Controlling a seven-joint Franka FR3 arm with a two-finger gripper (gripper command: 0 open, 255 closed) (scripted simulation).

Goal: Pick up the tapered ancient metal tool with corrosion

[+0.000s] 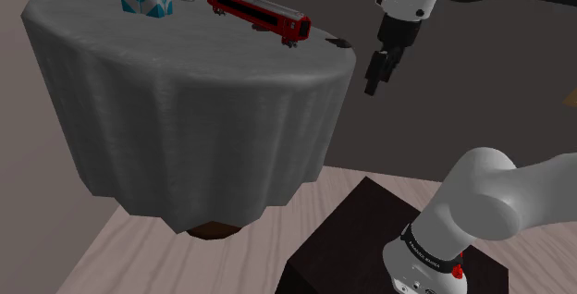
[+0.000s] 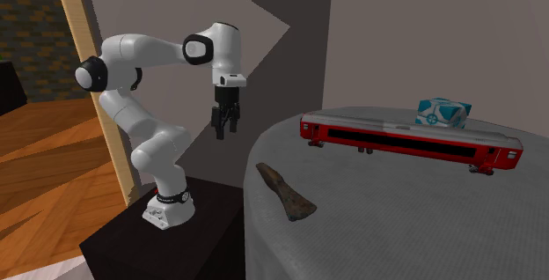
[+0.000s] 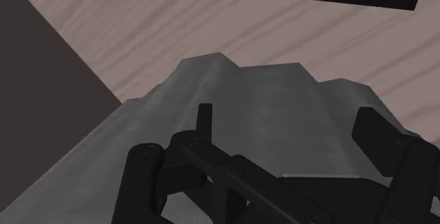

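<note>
While the white arm [image 2: 141, 54] reaches out from its dark stand [image 2: 114, 247], the black gripper [image 2: 224, 128] hangs pointing down just off the rim of a round counter [image 1: 185, 116], near the edge but not touching it. Its fingers [image 3: 204, 120] stand apart w/ nothing between them, so it's open and empty. In the wrist view the gripper [image 3: 289, 127] looks down on folds of the grey cloth [image 3: 240, 96] that drapes the counter, w/ pale wood floor [image 3: 141, 32] beyond.

The tool [image 2: 286, 192] is a brown, rust-mottled, tapered flat piece lying on the cloth near the counter edge closest to the arm, apart from the gripper. In the shoulder view it's a small dark sliver [image 1: 337, 42] at the rim.

Behind it in the second exterior view, well apart, a long red train [image 2: 409, 139] lies across the counter top. A blue & white box [image 2: 442, 111] sits past the train, farther from the arm.
</note>
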